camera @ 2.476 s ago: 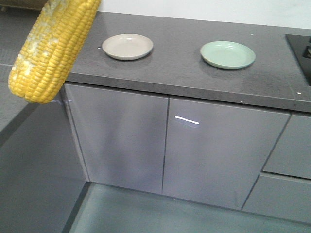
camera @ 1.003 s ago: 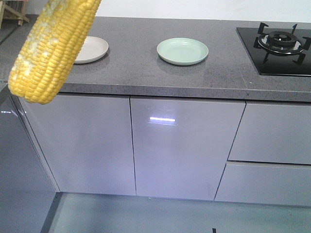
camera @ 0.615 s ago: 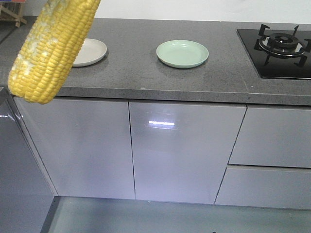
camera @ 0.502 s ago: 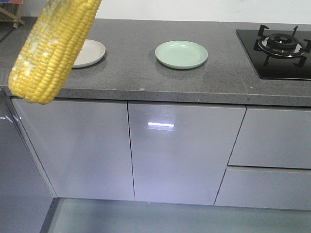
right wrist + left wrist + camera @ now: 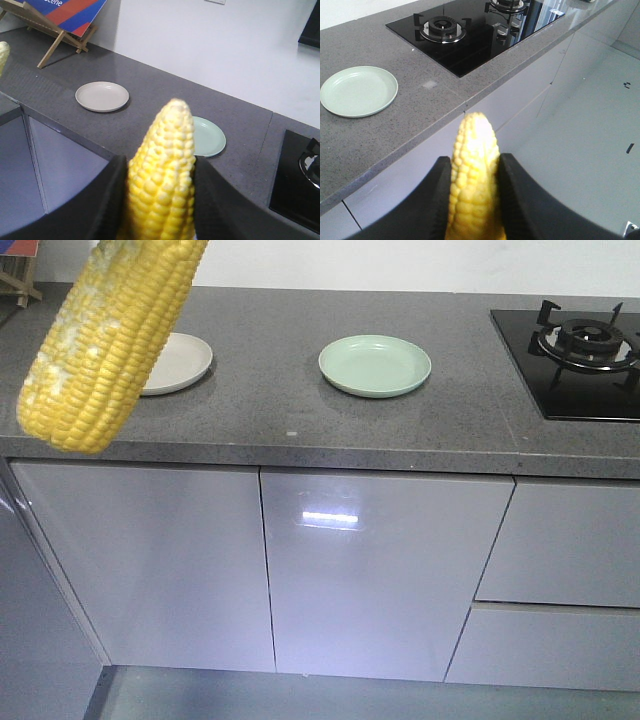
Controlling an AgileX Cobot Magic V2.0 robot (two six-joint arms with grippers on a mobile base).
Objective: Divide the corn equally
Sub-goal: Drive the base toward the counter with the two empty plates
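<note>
Each gripper holds one corn cob, pointed end forward. In the left wrist view my left gripper (image 5: 472,167) is shut on a yellow cob (image 5: 472,145) out in front of the counter edge, with the green plate (image 5: 357,91) far to its left. In the right wrist view my right gripper (image 5: 160,172) is shut on another cob (image 5: 165,140), which points toward the green plate (image 5: 212,142) and hides part of it. The beige plate (image 5: 102,96) lies further left. In the front view one cob (image 5: 105,340) hangs close to the camera, covering part of the beige plate (image 5: 180,362). Both plates are bare.
The plates sit on a grey stone counter (image 5: 300,430) above glossy cabinet doors (image 5: 380,570). A black gas hob (image 5: 585,355) is set into the counter on the right. A wooden easel with a blue and red board (image 5: 55,25) stands at the counter's far left.
In the front view the counter, plates and hob first slid left and have since dropped lower in the frame. The cob near the camera keeps its place in the frame.
</note>
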